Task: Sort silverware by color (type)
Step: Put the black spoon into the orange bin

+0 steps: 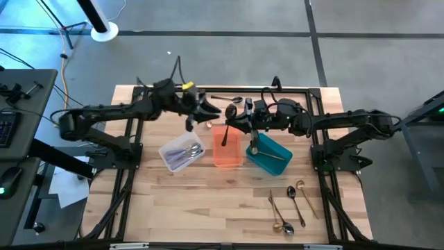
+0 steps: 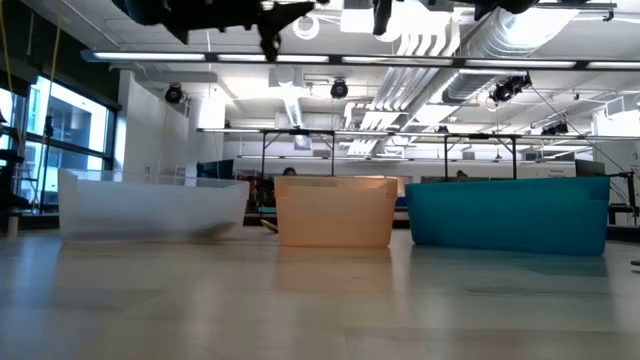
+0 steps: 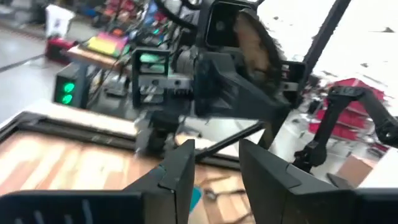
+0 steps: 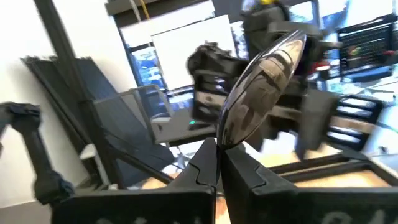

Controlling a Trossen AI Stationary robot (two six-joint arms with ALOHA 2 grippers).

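My right gripper [image 1: 236,118] hangs above the table behind the orange bin [image 1: 226,147], shut on a dark shiny spoon [image 4: 261,87]. Facing it from the left, my left gripper [image 1: 211,111] stands open, its fingers [image 3: 180,177] apart with nothing between them. In the left wrist view the spoon's bowl [image 3: 254,43] rises above the right gripper. Silver pieces lie in the clear bin [image 1: 182,154], the orange bin is empty, and a gold piece lies in the teal bin [image 1: 269,155]. My right gripper pinches the spoon's neck [image 4: 219,142], just under the bowl, between its two fingertips [image 4: 202,168]. The fingers reach roughly level from the table's right side. The bowl sticks out beyond the tips, tilted upward, clear of the table and bins. The handle hangs below the fingers.
Several gold and dark spoons and forks [image 1: 290,205] lie loose on the wood near the front right. A few more pieces [image 1: 234,100] lie at the far edge behind the grippers. The three bins stand in a row mid-table, as the low view shows [image 2: 335,210].
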